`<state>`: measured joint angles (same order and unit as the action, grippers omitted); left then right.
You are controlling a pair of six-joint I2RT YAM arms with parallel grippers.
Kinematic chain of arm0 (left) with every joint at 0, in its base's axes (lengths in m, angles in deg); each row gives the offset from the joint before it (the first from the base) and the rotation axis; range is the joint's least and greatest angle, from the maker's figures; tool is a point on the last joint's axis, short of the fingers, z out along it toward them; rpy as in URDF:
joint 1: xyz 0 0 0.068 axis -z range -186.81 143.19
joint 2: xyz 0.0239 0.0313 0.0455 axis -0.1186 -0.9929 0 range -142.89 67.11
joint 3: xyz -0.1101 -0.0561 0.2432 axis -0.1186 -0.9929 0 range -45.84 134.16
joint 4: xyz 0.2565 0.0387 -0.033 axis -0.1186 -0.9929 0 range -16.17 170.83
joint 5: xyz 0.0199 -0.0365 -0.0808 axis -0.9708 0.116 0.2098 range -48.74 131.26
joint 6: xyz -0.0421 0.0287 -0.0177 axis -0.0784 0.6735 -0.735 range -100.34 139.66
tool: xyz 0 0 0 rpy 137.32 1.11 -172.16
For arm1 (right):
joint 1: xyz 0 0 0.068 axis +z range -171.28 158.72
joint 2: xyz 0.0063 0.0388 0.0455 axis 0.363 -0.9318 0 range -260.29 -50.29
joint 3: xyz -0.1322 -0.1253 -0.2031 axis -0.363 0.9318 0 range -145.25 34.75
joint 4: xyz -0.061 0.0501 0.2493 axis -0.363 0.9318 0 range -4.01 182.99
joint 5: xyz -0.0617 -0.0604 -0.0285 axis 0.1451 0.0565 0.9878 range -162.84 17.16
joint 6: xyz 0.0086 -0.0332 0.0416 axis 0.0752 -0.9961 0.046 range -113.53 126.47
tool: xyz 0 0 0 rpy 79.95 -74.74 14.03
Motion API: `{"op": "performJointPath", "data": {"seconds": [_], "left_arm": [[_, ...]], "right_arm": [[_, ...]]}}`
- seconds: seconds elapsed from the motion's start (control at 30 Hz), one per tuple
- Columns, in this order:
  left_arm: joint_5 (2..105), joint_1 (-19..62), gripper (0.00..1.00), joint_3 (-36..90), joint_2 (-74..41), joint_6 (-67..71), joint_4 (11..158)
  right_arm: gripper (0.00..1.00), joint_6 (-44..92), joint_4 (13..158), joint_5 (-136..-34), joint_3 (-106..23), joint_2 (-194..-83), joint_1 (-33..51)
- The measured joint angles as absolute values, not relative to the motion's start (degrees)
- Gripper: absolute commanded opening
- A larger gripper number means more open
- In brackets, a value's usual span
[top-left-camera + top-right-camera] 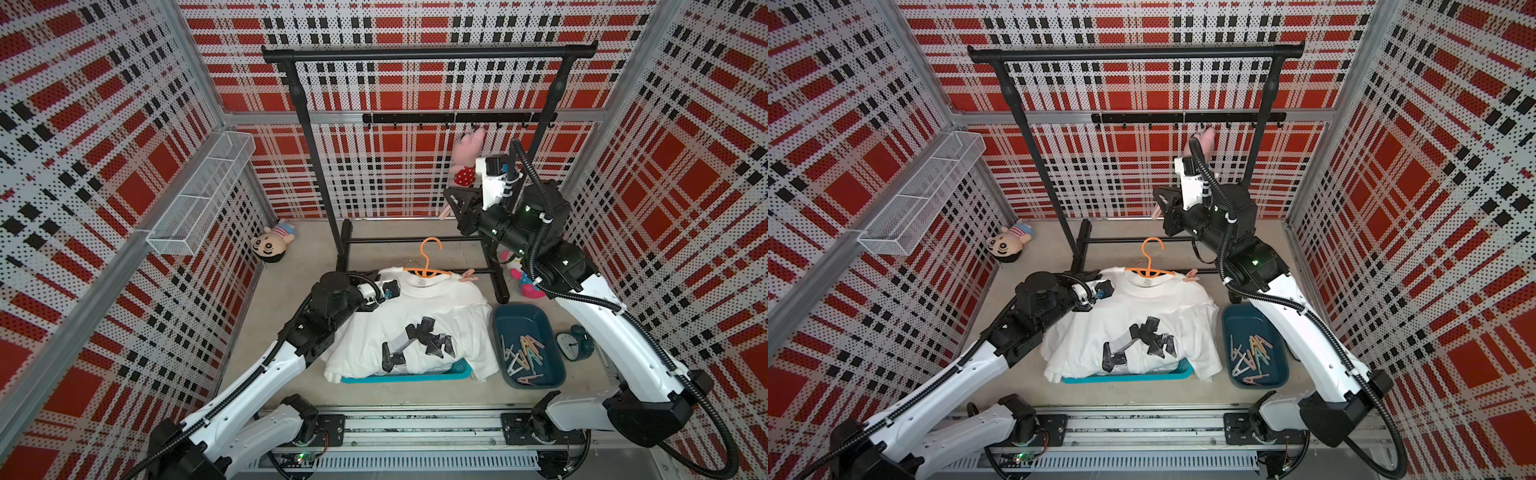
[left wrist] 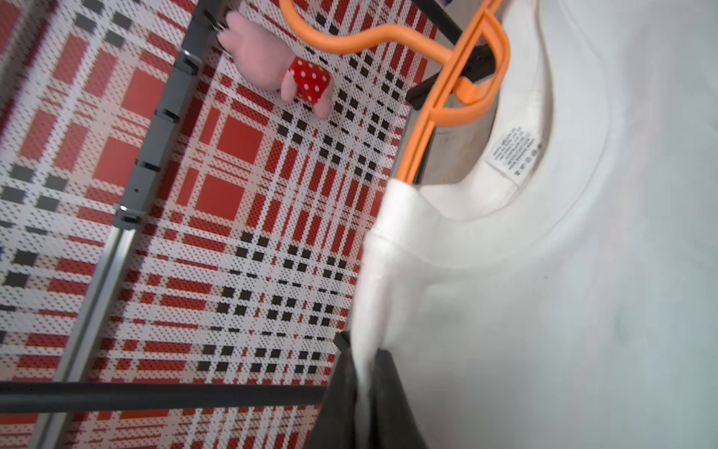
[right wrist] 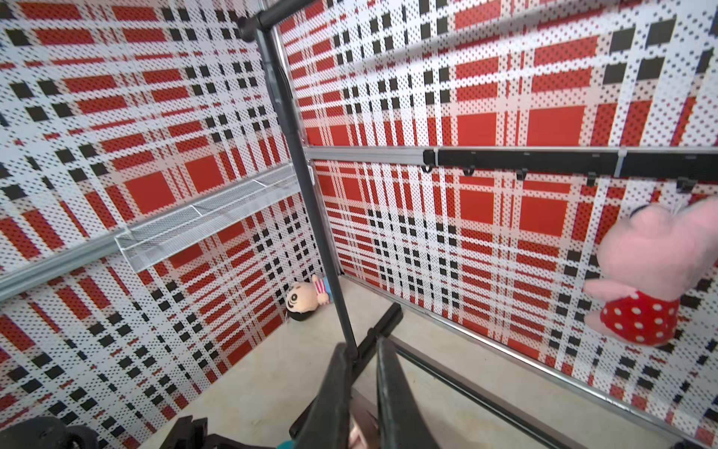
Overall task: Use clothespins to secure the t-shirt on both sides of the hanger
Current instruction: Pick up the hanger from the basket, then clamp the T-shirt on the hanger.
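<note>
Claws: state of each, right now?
Left claw: closed on the t-shirt at its shoulder edge.
Right claw: closed, holding a pale pink clothespin.

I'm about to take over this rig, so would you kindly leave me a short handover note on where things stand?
Left claw: shut on the white t-shirt at its left shoulder, beside the orange hanger.
Right claw: raised, shut on a pink clothespin.
Spare clothespins lie in the dark blue tray.
Done: the clipped clothespin appears to hold the right shoulder.
Left: clip the held one on the left shoulder.
</note>
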<state>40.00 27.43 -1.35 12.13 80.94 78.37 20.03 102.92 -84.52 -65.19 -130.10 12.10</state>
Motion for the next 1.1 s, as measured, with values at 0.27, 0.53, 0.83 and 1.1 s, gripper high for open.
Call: {"op": "performJointPath", "data": {"seconds": [0.27,0.53,0.83,1.1], "left_arm": [[42.52,32.72,0.00,-0.65,12.42,89.11,84.69],[41.97,36.87,0.00,-0.65,12.42,98.53,88.36],[37.32,39.97,0.00,-0.65,12.37,105.24,89.39],[32.64,40.93,0.00,-0.41,12.29,106.49,88.84]], "right_arm": [[0.00,16.73,113.20,-92.10,-72.07,-138.02,15.53],[0.00,13.80,122.11,-93.46,-72.75,-139.98,17.44],[0.00,15.25,124.89,-91.23,-73.45,-139.81,19.42],[0.00,19.90,121.83,-81.70,-66.83,-136.44,23.36]]}}
